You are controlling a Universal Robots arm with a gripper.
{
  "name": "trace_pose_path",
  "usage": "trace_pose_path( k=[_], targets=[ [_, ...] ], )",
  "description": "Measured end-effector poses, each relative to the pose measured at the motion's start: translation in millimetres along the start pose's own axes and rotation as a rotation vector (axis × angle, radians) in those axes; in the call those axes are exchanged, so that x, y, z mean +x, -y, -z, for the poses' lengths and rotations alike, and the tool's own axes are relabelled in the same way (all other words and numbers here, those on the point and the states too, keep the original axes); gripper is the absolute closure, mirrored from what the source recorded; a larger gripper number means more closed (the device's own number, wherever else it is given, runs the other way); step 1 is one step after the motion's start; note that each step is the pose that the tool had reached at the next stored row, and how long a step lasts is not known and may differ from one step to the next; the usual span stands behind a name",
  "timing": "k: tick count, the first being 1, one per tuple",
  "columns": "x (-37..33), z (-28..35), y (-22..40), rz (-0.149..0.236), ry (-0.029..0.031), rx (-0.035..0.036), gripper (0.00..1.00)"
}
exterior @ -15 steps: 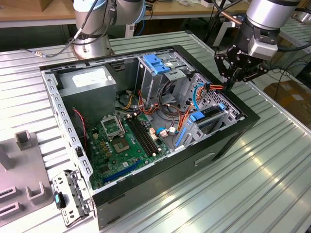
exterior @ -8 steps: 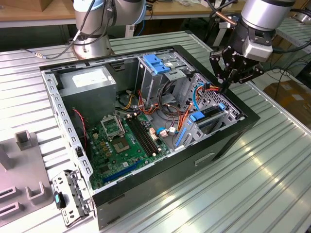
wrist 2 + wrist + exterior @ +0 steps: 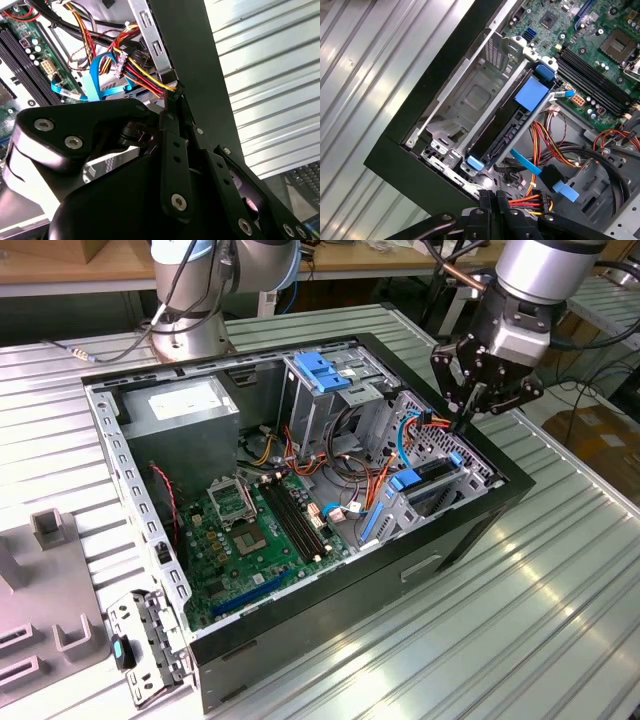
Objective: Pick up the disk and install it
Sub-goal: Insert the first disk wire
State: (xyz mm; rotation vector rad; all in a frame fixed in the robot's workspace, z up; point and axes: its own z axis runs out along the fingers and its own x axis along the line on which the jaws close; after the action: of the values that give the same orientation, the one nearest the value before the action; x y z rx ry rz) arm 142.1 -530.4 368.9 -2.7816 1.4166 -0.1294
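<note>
The disk [image 3: 437, 478], a dark drive with bright blue rails and tabs, lies in the metal bay at the front corner of the open computer case [image 3: 470, 530]. In the first wrist view the disk [image 3: 502, 135] sits slanted inside that bay with a blue tab at each end. My gripper [image 3: 466, 423] hangs just above and behind the disk, near the case's wall on the exterior view's right. Its fingers [image 3: 172, 107] are closed on a bundle of red, yellow and orange cables [image 3: 137, 67].
A light-blue ribbed latch [image 3: 322, 370] tops the tall drive cage. The motherboard [image 3: 250, 530] and power supply [image 3: 190, 405] fill the case floor. A grey fixture [image 3: 50, 580] and a loose metal bracket [image 3: 145, 645] lie on the ribbed table at the exterior view's left.
</note>
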Motion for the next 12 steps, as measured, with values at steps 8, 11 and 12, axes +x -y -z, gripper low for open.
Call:
trace_pose_path(
  k=[8, 11, 12],
  targets=[
    [-1.0, -0.1, -1.3, -0.039, -0.0021, -0.0026, 0.83],
    [-2.0, 0.1, -2.9, -0.039, -0.0021, -0.0026, 0.83],
    [-2.2, 0.1, -3.0, -0.042, -0.0023, -0.0027, 0.83]
  ],
)
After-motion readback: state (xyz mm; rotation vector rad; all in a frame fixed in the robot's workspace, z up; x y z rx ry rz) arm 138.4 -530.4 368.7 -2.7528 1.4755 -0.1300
